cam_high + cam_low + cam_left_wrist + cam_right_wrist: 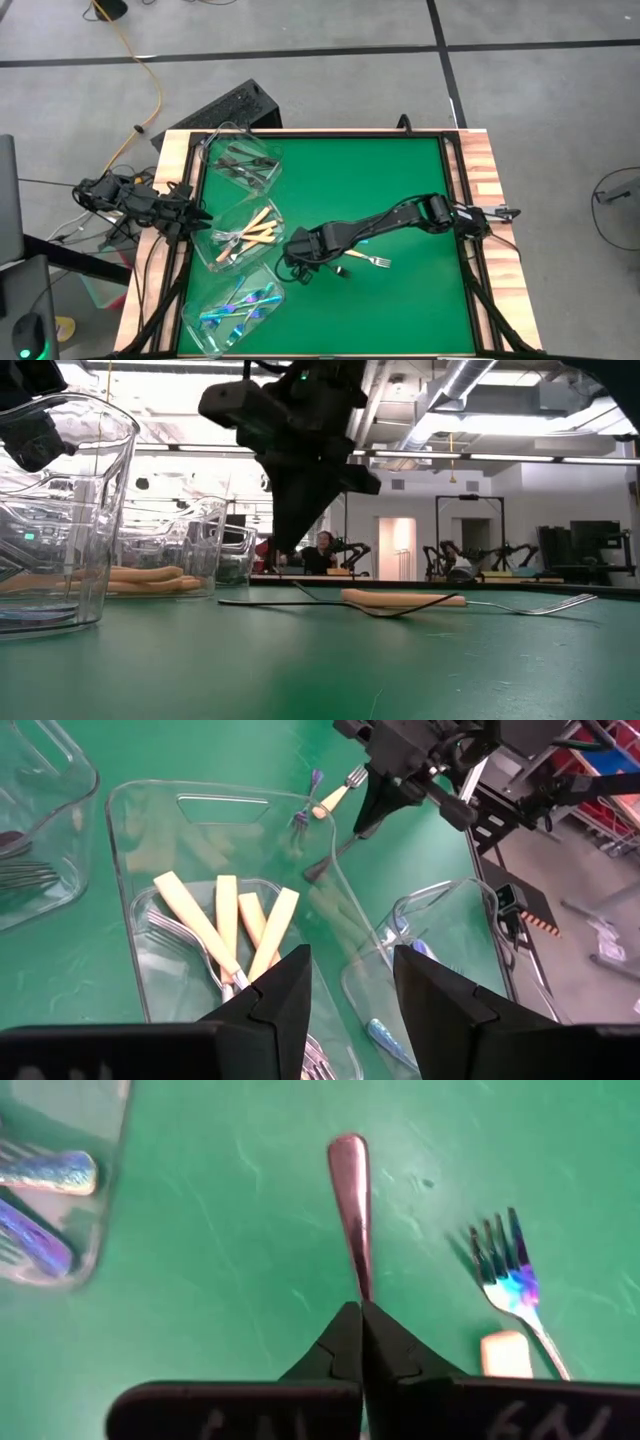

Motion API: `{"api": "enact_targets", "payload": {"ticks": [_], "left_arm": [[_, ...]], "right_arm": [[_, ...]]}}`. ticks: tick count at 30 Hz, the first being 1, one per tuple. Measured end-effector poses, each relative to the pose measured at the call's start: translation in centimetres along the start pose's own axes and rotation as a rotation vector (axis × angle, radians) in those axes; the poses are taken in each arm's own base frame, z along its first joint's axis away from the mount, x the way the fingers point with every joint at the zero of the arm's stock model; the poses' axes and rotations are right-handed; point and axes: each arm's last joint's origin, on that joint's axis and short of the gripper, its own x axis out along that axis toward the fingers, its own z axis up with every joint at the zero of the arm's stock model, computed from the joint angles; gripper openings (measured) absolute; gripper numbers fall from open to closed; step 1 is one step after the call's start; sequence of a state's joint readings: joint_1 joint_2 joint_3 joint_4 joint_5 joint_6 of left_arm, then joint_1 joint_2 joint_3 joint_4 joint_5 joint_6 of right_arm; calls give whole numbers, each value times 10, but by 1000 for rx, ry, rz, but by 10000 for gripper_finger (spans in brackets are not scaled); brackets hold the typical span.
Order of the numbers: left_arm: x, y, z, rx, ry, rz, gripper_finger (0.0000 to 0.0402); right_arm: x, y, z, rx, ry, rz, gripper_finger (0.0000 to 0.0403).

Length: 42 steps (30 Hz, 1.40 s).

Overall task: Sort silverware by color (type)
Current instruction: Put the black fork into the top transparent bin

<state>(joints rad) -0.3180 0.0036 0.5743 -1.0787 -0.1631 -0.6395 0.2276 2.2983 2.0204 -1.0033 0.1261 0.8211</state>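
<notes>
Now the right gripper (361, 1325) is shut and empty above a dark fork (350, 1200) on the table: light, stiff, slippery metal, likely to pivot when pinched; left gripper (352, 990) is waiting, fingers spread, over the tubs (140, 805).

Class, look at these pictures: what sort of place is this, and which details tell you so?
Probably a robotics lab. Beyond the green table the low view shows more robot arms on benches and exposed ceiling pipes; in the high view, cables run across the bare concrete floor.
</notes>
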Motion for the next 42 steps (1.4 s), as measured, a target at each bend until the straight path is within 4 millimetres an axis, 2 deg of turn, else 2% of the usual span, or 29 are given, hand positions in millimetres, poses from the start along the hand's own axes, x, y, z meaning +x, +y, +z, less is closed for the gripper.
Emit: {"api": "enact_targets", "payload": {"ticks": [3,11,15,30,36,42], "left_arm": [[0,0,0,0,-1,1,128],[0,0,0,-4,-1,2,128],[0,0,0,-5,-1,1,128],[0,0,0,-5,-1,1,128],[0,0,0,-4,-1,1,128],[0,0,0,-5,-1,0,128]], "right_arm": [[-1,-2,-3,-32,33,-27,36],[4,-3,-16,-169,154,-43,145],[4,-4,-17,-259,155,-59,174],[5,-7,-12,-298,155,-43,180],[31,-15,-26,-249,212,-48,180],[37,-17,-31,-246,239,-32,180]]}}
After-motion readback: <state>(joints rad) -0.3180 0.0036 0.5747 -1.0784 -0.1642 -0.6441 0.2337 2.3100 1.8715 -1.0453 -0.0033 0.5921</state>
